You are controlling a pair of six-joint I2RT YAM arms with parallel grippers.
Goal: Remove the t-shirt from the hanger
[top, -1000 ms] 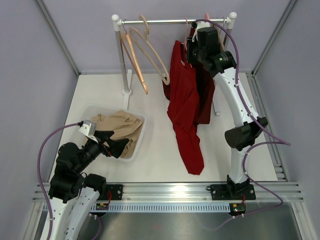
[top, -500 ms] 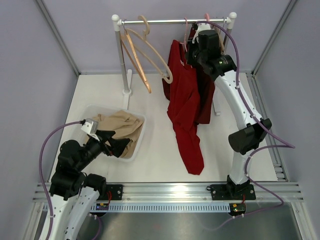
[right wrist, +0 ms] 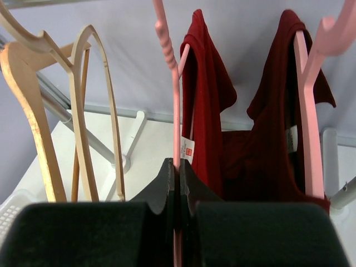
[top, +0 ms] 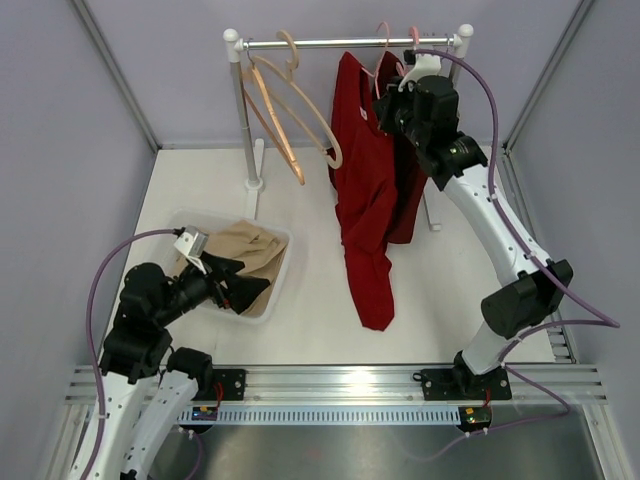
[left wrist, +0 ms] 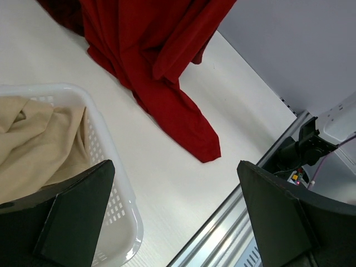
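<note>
A white table (top: 310, 320) was seen, enclosed by pale walls, and a clothes rack (top: 320, 43) was stood at its far end, with its rail carried on two white posts. A red t-shirt (top: 365, 200) was hung from the right half of that rail. It was draped down in long folds, so that its lower end was laid on the table near the middle. A second, darker red garment (right wrist: 261, 156) was hung just behind it on a pink hanger of its own.

A white basket (top: 283, 262) was placed on the left of the table, well apart from the t-shirt. A beige cloth (top: 245, 245) was heaped inside it. Two bare wooden hangers (right wrist: 33, 128) were hooked on the left half of the rail, tilted to one side.

The t-shirt was carried on a thin pink hanger (right wrist: 176, 100). The right gripper (right wrist: 177, 167) was raised to the rail, and its fingers were clenched on the stem of that hanger, just beside the shirt's collar label. The left gripper (top: 250, 280) was held low over the near corner of the basket, its jaws spread wide and nothing gripped between them.
</note>
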